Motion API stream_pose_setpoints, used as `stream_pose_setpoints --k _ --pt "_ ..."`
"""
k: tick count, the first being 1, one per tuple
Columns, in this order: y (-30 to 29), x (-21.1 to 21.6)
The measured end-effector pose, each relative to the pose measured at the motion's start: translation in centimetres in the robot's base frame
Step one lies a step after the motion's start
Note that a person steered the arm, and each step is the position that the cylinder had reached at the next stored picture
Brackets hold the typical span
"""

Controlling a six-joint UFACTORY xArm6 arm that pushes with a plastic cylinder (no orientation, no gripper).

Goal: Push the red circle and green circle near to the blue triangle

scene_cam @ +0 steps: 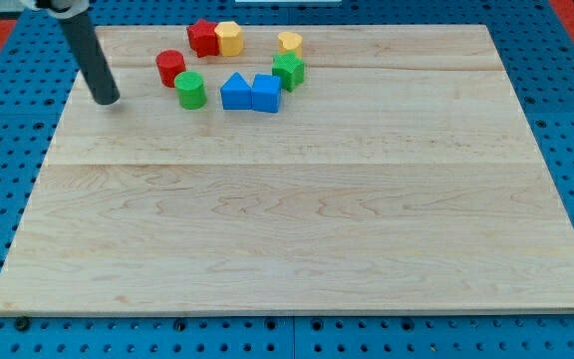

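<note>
The arm carried no pincer at all, only a straight dark rod, so there was nothing to be released or clenched. My tip [107, 100] rested on the pale wooden board [297, 229] near its left edge, toward the view's top. It stood to the view's left of every block and touched none of them.

Nearest to it were the two round pieces. The red circle block [170, 68] sat to the right of the tip and a little higher in the view. The green circle block [190, 90] sat just below and to the right of the red one, close beside it, though I could not tell whether they touched. The blue triangle block [235, 91] lay just to the right of the green circle with a narrow gap between them, and its right side was pressed against a blue block with a flat top [266, 93].

Farther toward the view's top, a red block of irregular shape [203, 37] and a yellow block [228, 38] stood side by side, touching. Off to the right of that pair, a small yellow block [289, 42] sat directly above a green star-like block [288, 70], which was just above and right of the blue pair.

A blue pegboard surface [8, 130] surrounded the board.
</note>
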State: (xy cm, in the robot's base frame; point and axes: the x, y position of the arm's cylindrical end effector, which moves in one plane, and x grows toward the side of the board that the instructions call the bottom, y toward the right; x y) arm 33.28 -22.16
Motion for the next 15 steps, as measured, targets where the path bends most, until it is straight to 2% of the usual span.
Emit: stream_pose_setpoints --k 2,3,6,7,8,9,11,12,13,14,15 --pt "2.5 -2.7" --pt "1.9 -3.0" --pt "5.4 -3.9" --pt "5.7 -3.9" --pt "3.9 -6.4" --pt "4.1 -6.6" --pt "8.8 -5.4" --pt "7.6 -5.4" --pt "3.8 -2.7" --pt "3.7 -0.2" --pt "4.5 -0.2"
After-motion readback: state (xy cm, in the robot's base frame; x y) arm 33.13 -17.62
